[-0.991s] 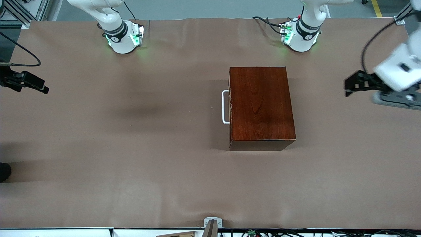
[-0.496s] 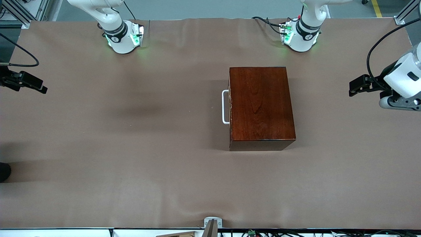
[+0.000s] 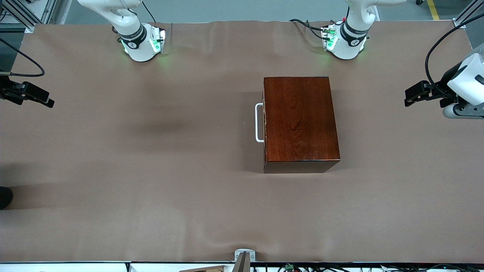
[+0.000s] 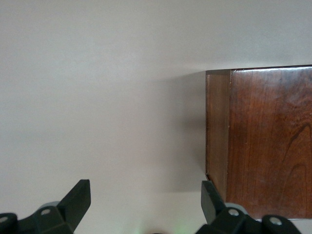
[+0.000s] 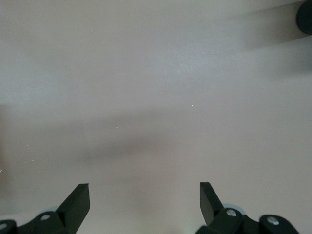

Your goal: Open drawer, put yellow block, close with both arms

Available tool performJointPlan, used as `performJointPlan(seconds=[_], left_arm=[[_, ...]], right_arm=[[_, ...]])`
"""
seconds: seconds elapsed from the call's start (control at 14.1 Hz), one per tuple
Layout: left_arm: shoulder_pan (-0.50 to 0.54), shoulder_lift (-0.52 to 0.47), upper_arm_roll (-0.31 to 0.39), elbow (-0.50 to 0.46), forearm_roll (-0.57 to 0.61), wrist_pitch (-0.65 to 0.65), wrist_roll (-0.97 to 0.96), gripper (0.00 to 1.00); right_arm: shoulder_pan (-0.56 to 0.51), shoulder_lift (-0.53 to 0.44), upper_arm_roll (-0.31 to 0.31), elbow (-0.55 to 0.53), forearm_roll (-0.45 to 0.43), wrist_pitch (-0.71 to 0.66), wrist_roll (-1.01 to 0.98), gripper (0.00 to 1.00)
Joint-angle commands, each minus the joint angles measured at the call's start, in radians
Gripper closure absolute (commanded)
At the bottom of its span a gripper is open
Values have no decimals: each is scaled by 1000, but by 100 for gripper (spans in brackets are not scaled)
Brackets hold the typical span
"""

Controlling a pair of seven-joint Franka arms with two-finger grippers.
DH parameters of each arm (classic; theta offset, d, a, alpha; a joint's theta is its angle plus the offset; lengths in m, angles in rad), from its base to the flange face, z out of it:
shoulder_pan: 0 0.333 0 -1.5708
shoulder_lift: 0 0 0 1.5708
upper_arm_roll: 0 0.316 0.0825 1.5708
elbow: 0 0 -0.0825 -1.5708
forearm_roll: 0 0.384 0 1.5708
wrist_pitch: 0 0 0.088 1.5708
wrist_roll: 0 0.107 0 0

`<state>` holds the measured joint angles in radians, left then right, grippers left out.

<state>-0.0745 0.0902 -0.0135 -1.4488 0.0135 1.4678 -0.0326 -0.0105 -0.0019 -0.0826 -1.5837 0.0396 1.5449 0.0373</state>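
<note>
The dark wooden box (image 3: 298, 121) stands mid-table, a little toward the left arm's end. Its drawer is pushed fully in, and the white bar handle (image 3: 259, 122) faces the right arm's end. The yellow block is out of view. Off the box's closed end, my left gripper (image 3: 409, 97) hovers open over the table near the left arm's end. The left wrist view shows it (image 4: 146, 204) holding nothing, with the box (image 4: 268, 141) ahead of one fingertip. At the table's other end my right gripper (image 3: 47, 99) hangs open and empty (image 5: 145, 204) over bare cloth.
A brown cloth (image 3: 151, 170) covers the whole table. The two arm bases (image 3: 141, 45) (image 3: 346, 43) glow green at the edge farthest from the front camera. A small metal bracket (image 3: 244, 257) sits at the edge nearest the front camera.
My left gripper has pulled back from the box toward the left arm's end of the table and sunk a little. The right gripper has barely moved. The drawer stays shut.
</note>
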Motion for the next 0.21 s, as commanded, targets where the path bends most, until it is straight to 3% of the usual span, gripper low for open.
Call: performJointPlan(seconds=[0.0, 0.14], left_arm=[[-5, -24, 12, -27, -24, 19, -15, 0], [-4, -24, 13, -27, -24, 19, -15, 0]], right_arm=[[-14, -7, 12, -6, 8, 3, 12, 0], [-14, -7, 12, -6, 6, 3, 12, 0]])
